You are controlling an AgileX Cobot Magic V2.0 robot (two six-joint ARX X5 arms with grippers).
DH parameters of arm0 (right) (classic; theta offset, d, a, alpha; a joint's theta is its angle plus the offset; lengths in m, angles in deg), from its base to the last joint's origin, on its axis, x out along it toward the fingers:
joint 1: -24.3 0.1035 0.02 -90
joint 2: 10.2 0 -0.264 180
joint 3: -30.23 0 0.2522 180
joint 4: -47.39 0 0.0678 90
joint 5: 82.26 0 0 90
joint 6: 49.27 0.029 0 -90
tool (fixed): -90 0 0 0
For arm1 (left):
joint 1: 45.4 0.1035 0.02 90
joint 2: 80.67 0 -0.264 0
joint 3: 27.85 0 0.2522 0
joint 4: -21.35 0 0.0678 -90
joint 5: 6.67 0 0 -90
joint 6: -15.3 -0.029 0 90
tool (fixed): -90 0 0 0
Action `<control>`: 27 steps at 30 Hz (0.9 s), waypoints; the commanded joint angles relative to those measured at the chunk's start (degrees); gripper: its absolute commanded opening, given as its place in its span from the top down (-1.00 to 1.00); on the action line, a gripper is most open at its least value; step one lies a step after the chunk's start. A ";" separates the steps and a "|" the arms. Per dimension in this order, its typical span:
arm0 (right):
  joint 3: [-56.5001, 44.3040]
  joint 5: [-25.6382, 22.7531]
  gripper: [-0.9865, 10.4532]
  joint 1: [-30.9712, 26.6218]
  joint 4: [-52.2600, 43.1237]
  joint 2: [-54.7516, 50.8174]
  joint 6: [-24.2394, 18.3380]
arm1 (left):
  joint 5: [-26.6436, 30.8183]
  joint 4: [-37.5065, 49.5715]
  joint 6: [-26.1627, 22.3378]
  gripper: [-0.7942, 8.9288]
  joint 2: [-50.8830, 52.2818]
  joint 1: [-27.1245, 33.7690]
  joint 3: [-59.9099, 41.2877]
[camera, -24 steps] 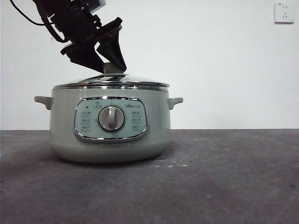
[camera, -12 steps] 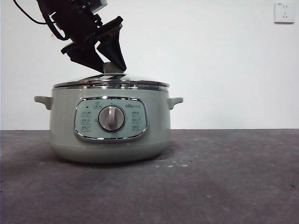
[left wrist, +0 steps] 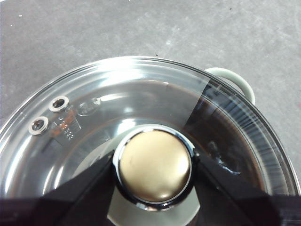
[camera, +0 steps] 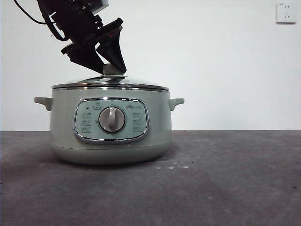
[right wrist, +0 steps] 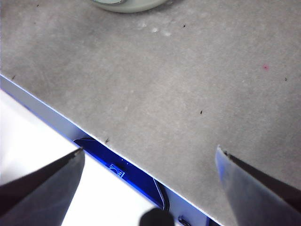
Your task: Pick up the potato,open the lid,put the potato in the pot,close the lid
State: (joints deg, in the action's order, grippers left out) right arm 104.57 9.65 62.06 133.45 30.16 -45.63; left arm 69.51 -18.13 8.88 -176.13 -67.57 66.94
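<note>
Lid (camera: 110, 84) work is the step in hand: my left tool (left wrist: 153, 188) has its jaws clamped on the knob (left wrist: 154, 165), one on each side, and the glass sits on the pot (camera: 110, 126) with its steel rim apparently level on the pot's edge. From the front view I cannot tell whether the lid is fully seated or barely raised. My right tool (right wrist: 150, 183) waits with jaws wide apart and holding nothing, out over the near edge of the tabletop (right wrist: 178, 80), well apart from the pot.

Potato is nowhere in view; through the glass I see only reflections and a dark interior, so I cannot tell if it lies inside. If it is already in the pot, I judge the next move is to let go of the knob and rise straight up without dragging the lid. If not, the lid must be lifted clear first.
</note>
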 commanded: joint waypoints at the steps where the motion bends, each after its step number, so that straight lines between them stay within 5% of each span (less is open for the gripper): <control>1: -0.61 -0.02 0.01 0.07 -0.31 -0.13 0.02 | -1.11 -0.22 -0.26 0.85 -0.11 -0.26 0.59; 7: -0.61 -0.02 0.01 0.07 -0.33 -0.13 0.02 | -1.11 -1.36 -0.22 0.74 -0.11 -0.20 0.59; 12: -0.61 -0.02 0.01 0.07 -0.31 -0.13 0.04 | -1.14 -1.38 -0.02 -0.01 -0.11 -0.20 0.59; 27: -0.61 -0.02 0.01 0.07 -0.31 -0.13 0.24 | -1.14 -1.68 0.44 -0.01 1.22 -0.15 0.92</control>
State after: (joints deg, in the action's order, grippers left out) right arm 104.57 9.65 62.06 133.42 30.16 -45.61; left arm 68.76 -19.90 8.95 -175.80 -67.59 67.36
